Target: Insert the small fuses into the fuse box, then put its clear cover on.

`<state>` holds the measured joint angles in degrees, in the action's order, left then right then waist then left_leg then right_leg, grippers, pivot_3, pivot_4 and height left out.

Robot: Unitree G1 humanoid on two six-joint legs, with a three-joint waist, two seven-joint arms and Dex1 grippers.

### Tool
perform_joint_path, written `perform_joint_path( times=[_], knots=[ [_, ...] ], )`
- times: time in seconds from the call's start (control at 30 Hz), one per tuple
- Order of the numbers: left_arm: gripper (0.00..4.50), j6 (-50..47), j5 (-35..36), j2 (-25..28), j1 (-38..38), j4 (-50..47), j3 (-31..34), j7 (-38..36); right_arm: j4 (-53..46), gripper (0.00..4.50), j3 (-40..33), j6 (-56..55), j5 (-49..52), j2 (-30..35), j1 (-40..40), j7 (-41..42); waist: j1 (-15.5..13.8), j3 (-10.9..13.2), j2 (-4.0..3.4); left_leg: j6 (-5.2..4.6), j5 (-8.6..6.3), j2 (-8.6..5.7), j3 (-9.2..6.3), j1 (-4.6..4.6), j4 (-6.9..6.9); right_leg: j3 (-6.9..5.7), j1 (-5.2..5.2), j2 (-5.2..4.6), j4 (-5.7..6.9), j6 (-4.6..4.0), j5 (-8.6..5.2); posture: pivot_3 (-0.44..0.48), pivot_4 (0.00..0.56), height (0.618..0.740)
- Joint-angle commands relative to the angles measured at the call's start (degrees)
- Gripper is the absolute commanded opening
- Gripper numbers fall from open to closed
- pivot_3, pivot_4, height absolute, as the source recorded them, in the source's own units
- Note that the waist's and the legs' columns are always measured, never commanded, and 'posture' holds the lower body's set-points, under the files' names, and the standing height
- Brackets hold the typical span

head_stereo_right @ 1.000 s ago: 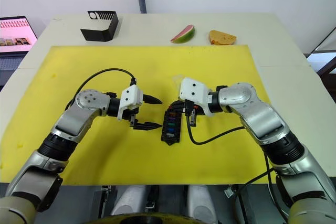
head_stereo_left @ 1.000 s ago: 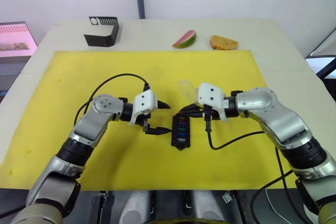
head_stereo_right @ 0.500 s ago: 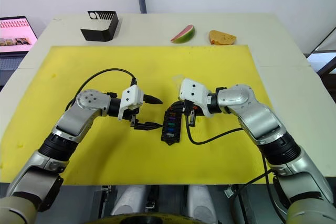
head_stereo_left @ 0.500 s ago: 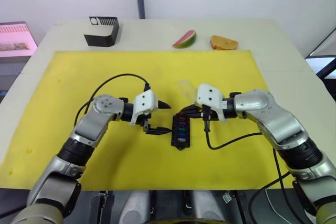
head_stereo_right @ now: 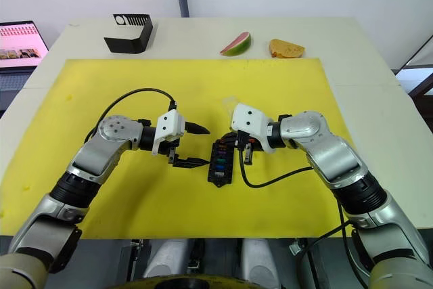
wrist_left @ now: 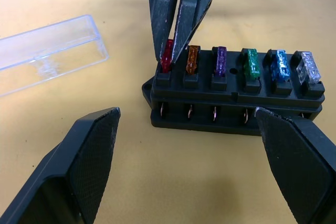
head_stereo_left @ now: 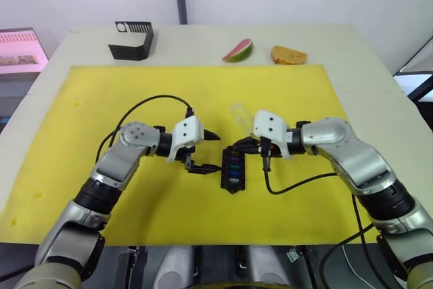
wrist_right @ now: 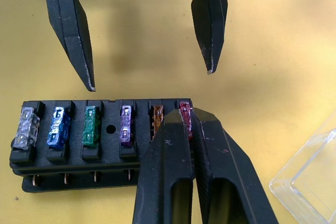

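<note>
Left wrist view: right claw (wrist_left: 169,59) clenched on red fuse (wrist_left: 166,56) in fuse box (wrist_left: 236,103), clear cover (wrist_left: 50,51) beside, left claw (head_stereo_left: 205,151) released.

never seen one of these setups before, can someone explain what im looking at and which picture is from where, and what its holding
This is a two-armed robot working at a table covered by a yellow mat. The two wide pictures come from cameras on its head, looking down over both arms. The two close-ups come from cameras on its wrists, looking along each arm's two black fingers.

On the mat lies a small black fuse box with six coloured fuses in a row: red fuse, amber, violet, green, blue and whitish. The right gripper has its fingers pinched on the red fuse at the end of the row. The left gripper sits open beside the box, holding nothing.

The clear cover lies on the mat near the box, not yet fitted. At the table's far edge are a black holder, a watermelon slice and a piece of bread.
</note>
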<state>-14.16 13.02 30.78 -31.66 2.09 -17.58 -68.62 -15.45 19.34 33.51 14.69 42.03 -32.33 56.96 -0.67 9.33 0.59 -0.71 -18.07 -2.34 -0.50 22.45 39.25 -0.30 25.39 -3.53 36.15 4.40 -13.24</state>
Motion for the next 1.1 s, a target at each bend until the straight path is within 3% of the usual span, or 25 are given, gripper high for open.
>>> perform_joint_path(
  times=[0.03,0.7,0.8,1.0,1.1],
  knots=[
    [4.32,0.7,0.4,-0.4,-0.8,-1.9,0.7,-0.2,-0.2,0.00,-1.5,-0.3,-0.4,-0.5,-0.6,0.1,0.0,0.0,0.00,0.00,0.00,0.00,0.00,0.00,0.00,0.00,0.00,0.00,0.00,0.00,0.00,0.000,0.150,0.740],
    [4.32,1.3,-0.2,-0.7,-1.3,-1.0,0.7,-0.3,1.3,0.00,-1.4,-0.3,-1.4,-1.3,-1.7,1.0,0.0,0.0,0.00,0.04,0.02,0.00,0.01,-0.03,0.02,0.00,-0.01,0.01,0.05,0.00,0.00,0.000,0.150,0.740],
    [4.50,1.3,-0.2,-0.7,-1.5,-0.8,0.7,-0.3,0.0,1.01,-2.5,0.5,-0.4,-1.5,-2.2,0.7,0.0,0.0,0.00,0.05,0.03,0.00,0.01,-0.03,0.03,0.00,-0.01,0.01,0.05,0.00,0.00,0.000,0.150,0.740],
    [4.50,1.3,0.1,-0.6,-1.8,-0.8,1.0,-0.4,-4.0,3.98,-5.7,3.3,1.9,-0.2,-3.4,1.2,0.0,0.0,0.00,0.06,0.03,0.00,0.01,-0.02,0.03,0.00,-0.01,0.01,0.05,0.00,0.00,0.000,0.150,0.740],
    [4.50,1.4,0.2,-0.4,-1.5,-1.2,1.0,-0.7,-5.4,3.98,-7.3,3.9,3.3,0.2,-2.7,1.5,0.0,0.0,0.01,0.04,0.03,0.00,0.01,-0.03,0.03,0.00,-0.01,0.01,0.06,0.00,0.00,0.000,0.150,0.740]
  ],
)
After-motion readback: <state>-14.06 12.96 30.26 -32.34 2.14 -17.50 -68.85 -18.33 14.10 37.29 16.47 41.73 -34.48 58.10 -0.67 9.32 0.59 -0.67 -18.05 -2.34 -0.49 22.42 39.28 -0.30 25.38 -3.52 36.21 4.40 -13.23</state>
